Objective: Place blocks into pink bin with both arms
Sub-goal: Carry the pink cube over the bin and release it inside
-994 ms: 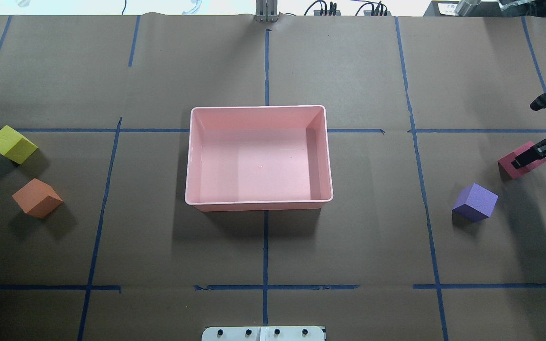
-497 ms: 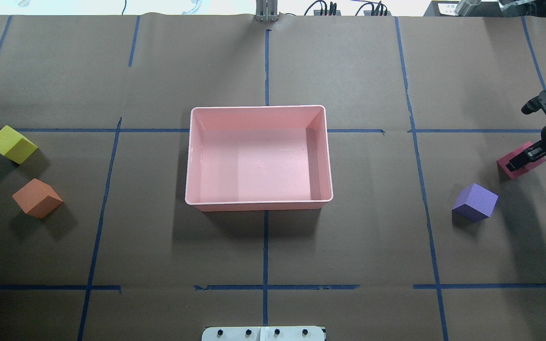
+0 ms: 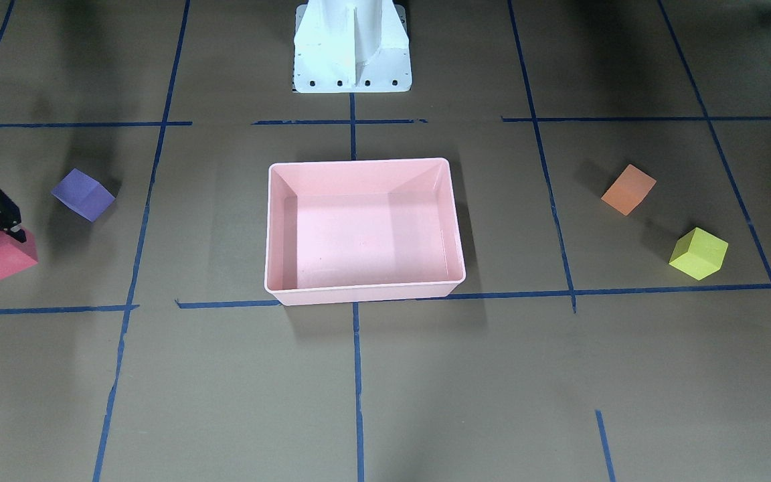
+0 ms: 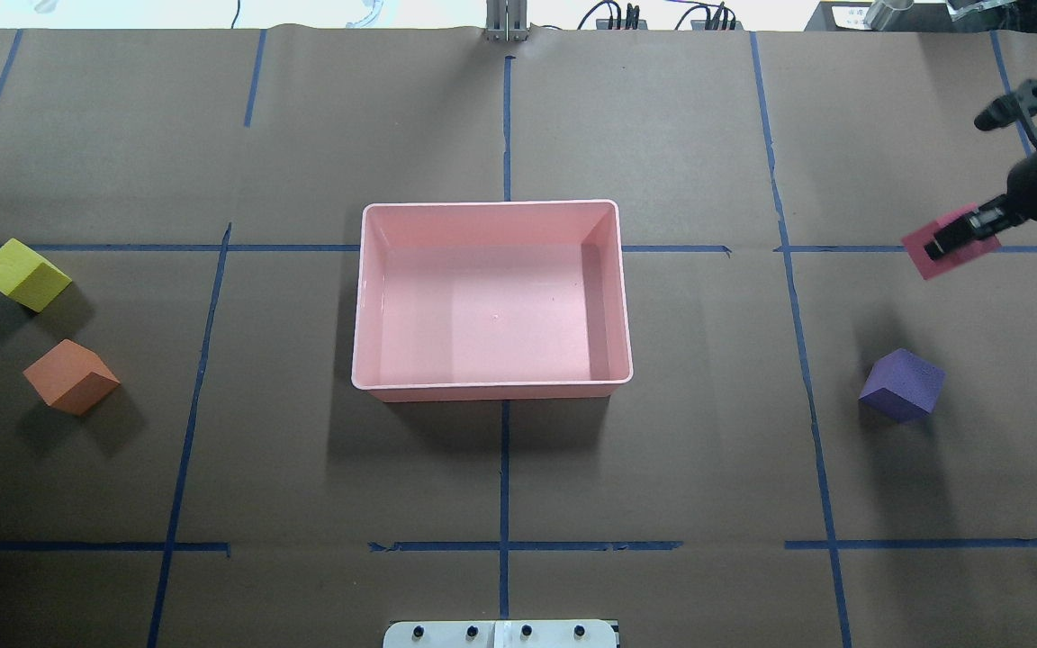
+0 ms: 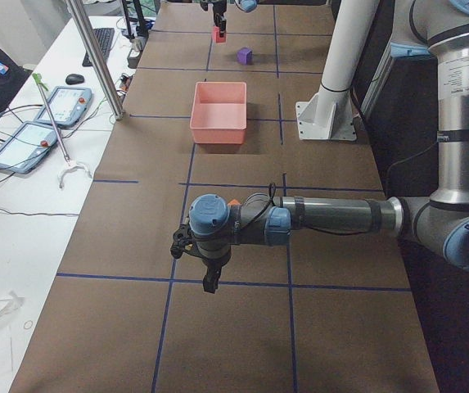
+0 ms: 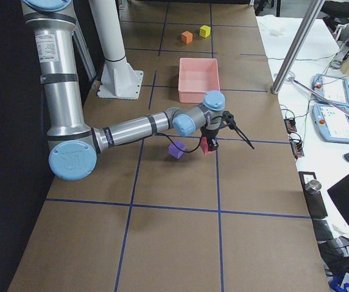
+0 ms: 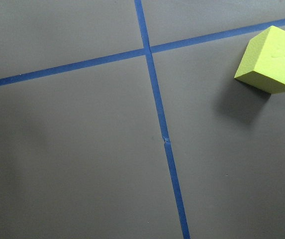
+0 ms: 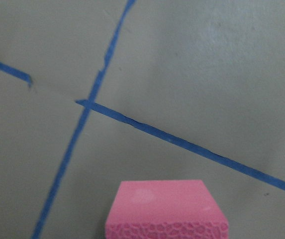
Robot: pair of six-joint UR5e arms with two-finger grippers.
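Note:
The pink bin (image 4: 491,389) stands empty at the table's middle, also in the front view (image 3: 359,295). My right gripper (image 4: 958,239) is shut on the red block (image 4: 917,243) and holds it above the table at the far right; the block fills the bottom of the right wrist view (image 8: 164,209). The purple block (image 4: 902,385) lies nearer the robot. The yellow-green block (image 4: 23,273) and orange block (image 4: 70,376) lie at the far left. My left gripper (image 5: 209,278) shows only in the exterior left view; I cannot tell if it is open. The left wrist view shows the yellow-green block (image 7: 271,59).
The white pedestal base (image 3: 352,50) stands at the robot's side of the table. Blue tape lines cross the brown table cover. Beyond the table's far edge are a metal pole (image 6: 296,55) and tablets (image 6: 335,109).
My right gripper has lifted the red block off the table and carried it away from the robot. The other blocks and the bin have not moved.

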